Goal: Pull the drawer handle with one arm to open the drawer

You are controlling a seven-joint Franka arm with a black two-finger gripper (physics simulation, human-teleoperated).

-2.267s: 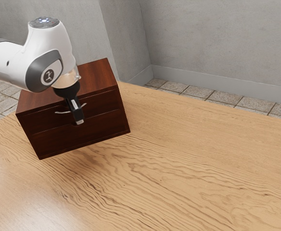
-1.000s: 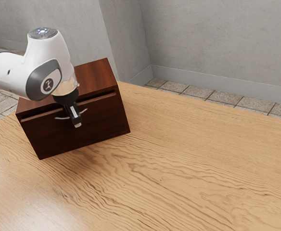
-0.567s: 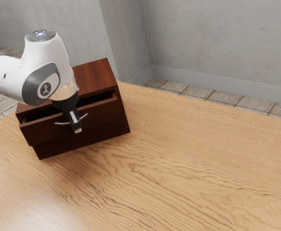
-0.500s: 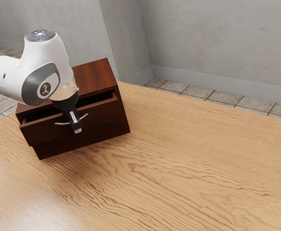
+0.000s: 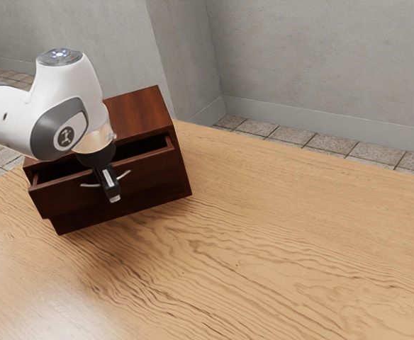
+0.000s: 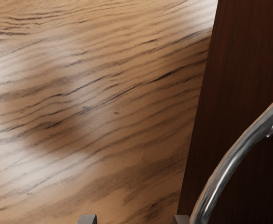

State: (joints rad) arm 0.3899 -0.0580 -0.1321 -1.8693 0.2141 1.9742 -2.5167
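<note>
Nearest, the wooden table (image 5: 264, 248) carries a dark wooden cabinet (image 5: 140, 110) toward the exterior view's left. At the cabinet front, the gripper (image 5: 112, 193) points downward across the middle of the curved metal handle (image 5: 124, 174). Whether it is clamped on the handle or standing open cannot be determined. The drawer (image 5: 147, 166) stands partly pulled out, a dark gap showing behind its front panel. Beyond lie a tiled floor (image 5: 334, 142) and a grey wall (image 5: 320, 57).
</note>
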